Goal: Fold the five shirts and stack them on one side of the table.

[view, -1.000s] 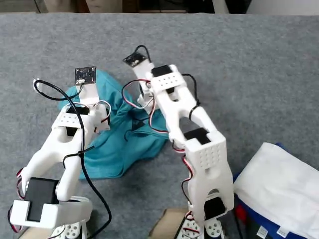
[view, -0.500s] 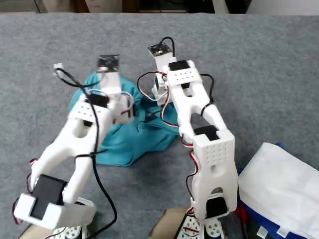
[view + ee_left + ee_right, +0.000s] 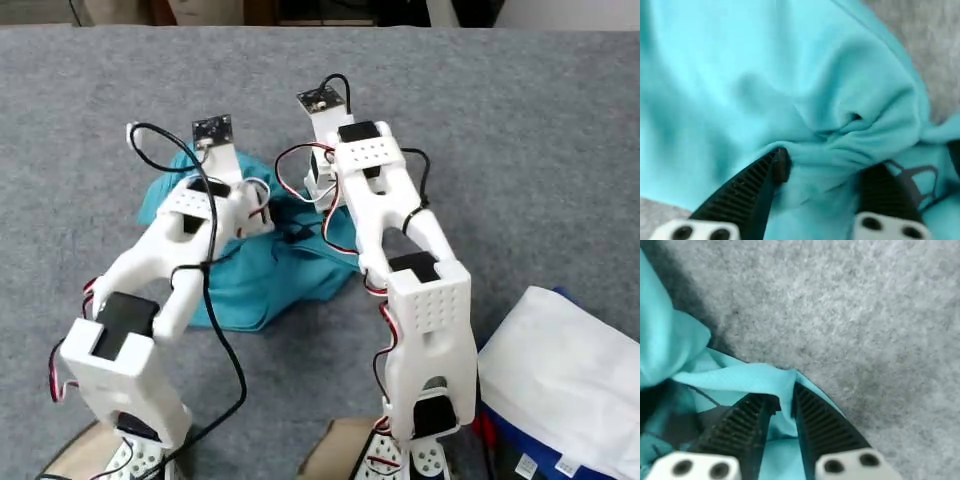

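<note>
Clearly, the work now is on one teal shirt (image 3: 262, 280), which lies crumpled on the grey table (image 3: 520, 150), between the two arms and partly under them. The right gripper (image 3: 784, 412) is at the border of the shirt, where the cloth meets the bare table. Its jaws are closed on a thin edge of the fabric, probably so that this edge can be pulled outward and the shirt made flat. The left gripper (image 3: 825, 185) is over the middle of the shirt. Its jaws stand apart, one on each side of a raised fold, and they hold nothing. It looks placed so to take that fold, or to press the cloth while the other side is drawn.

A white folded cloth (image 3: 570, 375) rests at the near right corner, well apart from the teal shirt. It is perhaps the beginning of the stack. The teal shirt is not yet spread, so the folding seems at an early step.
</note>
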`<act>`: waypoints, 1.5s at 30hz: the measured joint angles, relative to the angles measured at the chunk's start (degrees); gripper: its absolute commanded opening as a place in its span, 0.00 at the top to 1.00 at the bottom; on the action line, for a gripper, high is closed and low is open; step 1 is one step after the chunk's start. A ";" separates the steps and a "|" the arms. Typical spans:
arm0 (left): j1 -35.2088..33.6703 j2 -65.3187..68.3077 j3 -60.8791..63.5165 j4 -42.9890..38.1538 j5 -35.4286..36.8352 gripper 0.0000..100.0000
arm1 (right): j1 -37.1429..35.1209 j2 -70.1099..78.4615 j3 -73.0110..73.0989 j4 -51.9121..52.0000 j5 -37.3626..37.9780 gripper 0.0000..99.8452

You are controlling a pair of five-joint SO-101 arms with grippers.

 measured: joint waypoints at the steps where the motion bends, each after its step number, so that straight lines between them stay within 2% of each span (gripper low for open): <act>1: -0.70 0.00 -0.44 0.00 0.09 0.96 | 0.00 0.00 0.00 0.00 0.00 0.97; 9: -4.31 -0.70 -1.05 1.23 0.62 0.98 | 0.53 0.00 0.00 -3.69 -2.99 0.97; 14: -6.42 -8.97 -0.97 7.91 0.62 0.98 | 1.49 0.09 0.00 -5.01 -3.60 0.97; 20: -11.60 -18.64 -0.09 8.97 0.09 0.98 | 5.54 0.09 -3.43 -5.19 -6.77 0.97; 25: -12.92 -19.34 -1.05 10.81 -1.23 0.98 | 11.69 0.00 -9.76 -3.52 -7.21 0.97; 30: -16.26 -23.21 -3.08 17.05 -1.41 0.98 | 25.23 -1.58 -16.88 0.70 -7.30 0.97; 33: -16.26 -25.85 -3.16 21.71 -2.37 0.98 | 28.75 -3.34 -19.69 5.10 -2.37 0.97; 37: -16.26 -26.81 -2.46 25.23 -6.77 0.98 | 27.16 -5.10 -21.01 12.48 4.40 0.96; 42: -16.26 -26.46 4.04 24.70 -8.79 0.98 | 17.05 -5.10 -21.01 17.14 8.35 0.80; 45: -16.26 -24.79 8.18 24.70 -12.92 0.98 | 9.23 -5.01 -21.01 17.58 8.70 0.70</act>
